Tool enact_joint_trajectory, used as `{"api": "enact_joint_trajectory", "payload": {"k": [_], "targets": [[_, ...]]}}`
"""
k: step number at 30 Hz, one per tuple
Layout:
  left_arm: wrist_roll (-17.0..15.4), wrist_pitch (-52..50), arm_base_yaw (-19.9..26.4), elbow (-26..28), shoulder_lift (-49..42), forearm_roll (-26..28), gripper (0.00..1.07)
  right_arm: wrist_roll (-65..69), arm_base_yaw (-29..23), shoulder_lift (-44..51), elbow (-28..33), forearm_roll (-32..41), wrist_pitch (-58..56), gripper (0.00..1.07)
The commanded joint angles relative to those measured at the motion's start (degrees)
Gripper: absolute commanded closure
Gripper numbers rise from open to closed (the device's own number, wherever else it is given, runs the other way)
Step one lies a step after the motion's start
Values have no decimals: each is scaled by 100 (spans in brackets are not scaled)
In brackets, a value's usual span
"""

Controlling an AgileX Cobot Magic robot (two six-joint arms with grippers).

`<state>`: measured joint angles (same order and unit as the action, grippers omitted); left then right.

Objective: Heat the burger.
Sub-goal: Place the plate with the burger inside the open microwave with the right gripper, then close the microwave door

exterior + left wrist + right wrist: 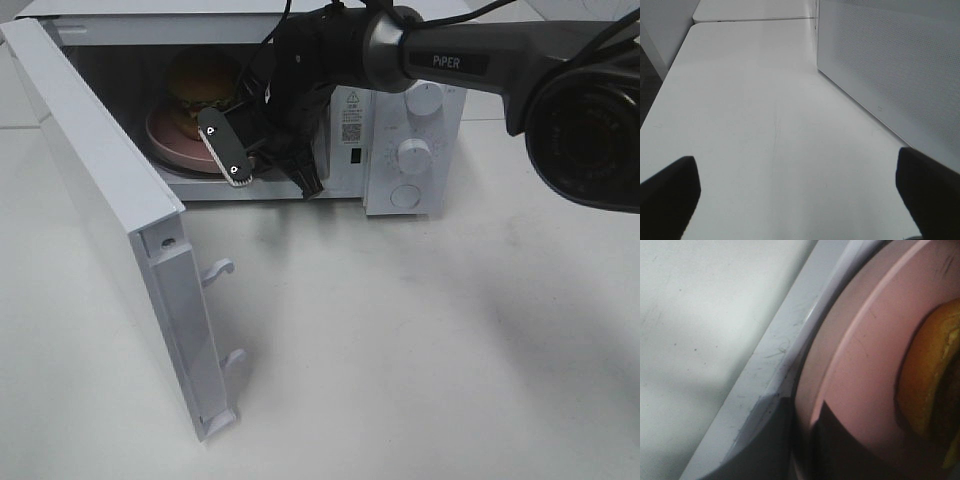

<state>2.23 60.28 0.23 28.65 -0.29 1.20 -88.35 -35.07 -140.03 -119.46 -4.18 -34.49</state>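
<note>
Exterior high shows the burger (203, 85) on a pink plate (170, 142) inside the microwave (415, 150)

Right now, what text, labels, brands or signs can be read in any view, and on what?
"PiPER": white letters on the dark right arm.
Sticker on the microwave front, with a warning triangle and a square code: print too small to read.
Dials: markings around them too small to read.
Both wrist views: no text.

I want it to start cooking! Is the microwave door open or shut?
Open. The door stands wide, and the burger on its pink plate shows inside the microwave.
</note>
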Motion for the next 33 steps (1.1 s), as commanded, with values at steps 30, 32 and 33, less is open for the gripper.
{"api": "enact_joint_trajectory", "payload": {"k": [30, 32, 33], "targets": [[-11, -80, -11, -17, -126, 23, 7, 395, 23, 1026, 1335, 344, 539, 31], [-11, -80, -11, -17, -126, 23, 7, 395, 23, 1140, 1524, 344, 556, 31], [-11, -80, -11, -17, -126, 23, 7, 395, 23, 1140, 1524, 344, 556, 31]]}}
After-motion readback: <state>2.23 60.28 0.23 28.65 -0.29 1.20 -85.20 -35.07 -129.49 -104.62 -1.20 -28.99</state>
